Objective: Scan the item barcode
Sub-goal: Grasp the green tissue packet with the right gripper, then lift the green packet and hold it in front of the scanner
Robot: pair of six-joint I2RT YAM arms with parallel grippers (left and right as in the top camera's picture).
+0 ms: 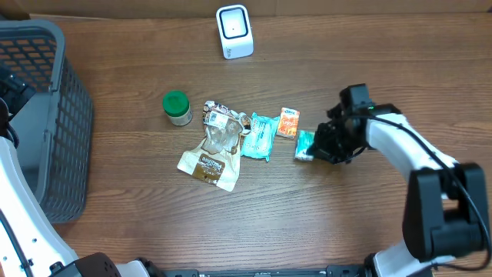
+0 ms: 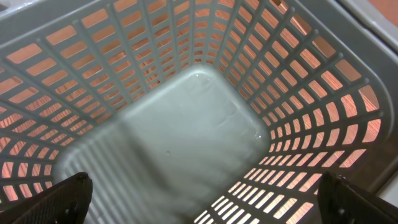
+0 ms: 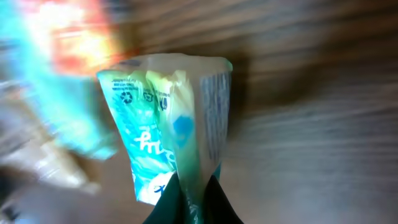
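Here, small teal packet just above the tabletop, right end of the item row, long axis pointing away from the right claw, which is clenched on its near edge, recycling marks legible, white script unreadable, left claw released wide over grey basket.

The teal packet carries small round signs and white script lettering, too blurred to read. The brown pouch has a label too small to read.

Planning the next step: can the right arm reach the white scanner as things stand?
Probably yes: its end effector, shut on the teal packet, faces bare table toward the white scanner; only the flat orange packet lies near the path.
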